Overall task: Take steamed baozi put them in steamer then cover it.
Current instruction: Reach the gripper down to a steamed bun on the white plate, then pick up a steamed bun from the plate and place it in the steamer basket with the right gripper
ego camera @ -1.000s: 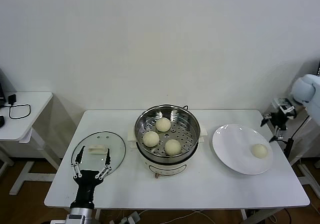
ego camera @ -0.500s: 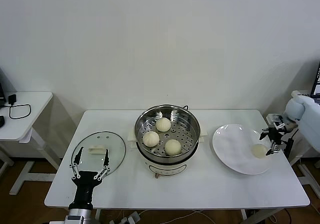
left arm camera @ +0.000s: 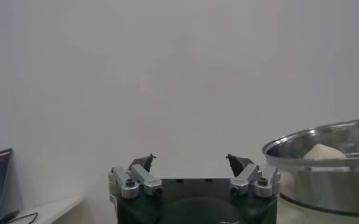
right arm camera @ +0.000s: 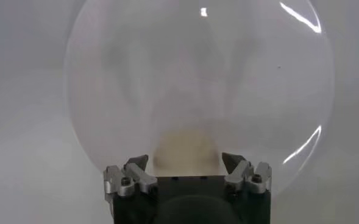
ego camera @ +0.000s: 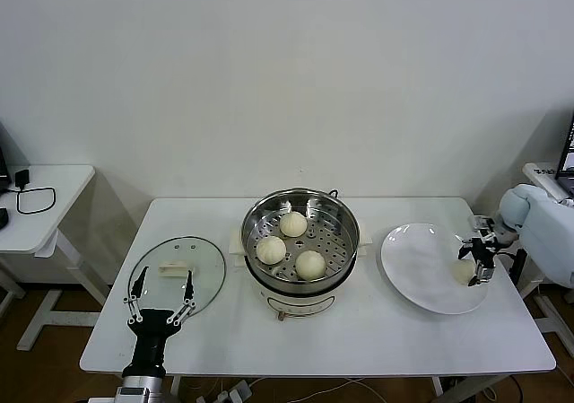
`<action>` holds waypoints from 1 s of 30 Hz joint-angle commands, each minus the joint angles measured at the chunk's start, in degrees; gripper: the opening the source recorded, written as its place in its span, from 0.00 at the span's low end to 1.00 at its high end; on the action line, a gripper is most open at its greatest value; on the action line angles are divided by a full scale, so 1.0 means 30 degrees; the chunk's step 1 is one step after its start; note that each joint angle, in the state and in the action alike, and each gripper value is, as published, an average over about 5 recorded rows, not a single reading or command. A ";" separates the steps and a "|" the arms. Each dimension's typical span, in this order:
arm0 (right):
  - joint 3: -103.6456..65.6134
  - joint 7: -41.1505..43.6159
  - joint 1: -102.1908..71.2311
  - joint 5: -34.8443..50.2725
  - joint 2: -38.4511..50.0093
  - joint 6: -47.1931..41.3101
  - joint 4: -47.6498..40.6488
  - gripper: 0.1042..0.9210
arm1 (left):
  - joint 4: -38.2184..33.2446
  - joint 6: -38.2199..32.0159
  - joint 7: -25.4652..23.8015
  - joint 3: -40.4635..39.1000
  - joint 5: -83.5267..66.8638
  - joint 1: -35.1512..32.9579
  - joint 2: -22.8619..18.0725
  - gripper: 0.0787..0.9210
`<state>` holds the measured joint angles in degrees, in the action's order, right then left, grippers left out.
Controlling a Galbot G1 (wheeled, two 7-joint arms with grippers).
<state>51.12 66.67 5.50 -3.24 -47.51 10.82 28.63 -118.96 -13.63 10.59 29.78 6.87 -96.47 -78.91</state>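
White rectangular table (ego camera: 359, 331) against plain white wall (ego camera: 287, 80). Right gripper (ego camera: 475, 259) open astride pale round bun (right arm camera: 188, 152) on white plate (ego camera: 413, 268), not gripping. Left gripper (ego camera: 162, 300) open, empty.

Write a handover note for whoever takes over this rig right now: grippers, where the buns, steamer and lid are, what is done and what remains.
Right gripper: at the white plate, jaws open around the last baozi; no lift yet.
Left gripper: open, empty, parked at the near table edge by the glass cover.
Steamer: mid-table, uncovered, three baozi on its perforated tray.
Cover: lying flat on the table left of the steamer.
Done: three of four buns loaded.
Left: grip the fourth bun, carry it into the steamer, then set the cover on top.
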 commanded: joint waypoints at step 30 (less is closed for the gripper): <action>1.1349 0.3561 1.4990 1.2139 -0.2740 -0.5534 1.2767 0.64 | -0.0522 0.0188 0.0049 -0.0376 -0.0047 0.0268 0.0452 0.88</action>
<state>73.28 75.13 33.33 16.52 -48.53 1.93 51.93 -120.00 -13.12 10.70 28.75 6.73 -95.55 -77.68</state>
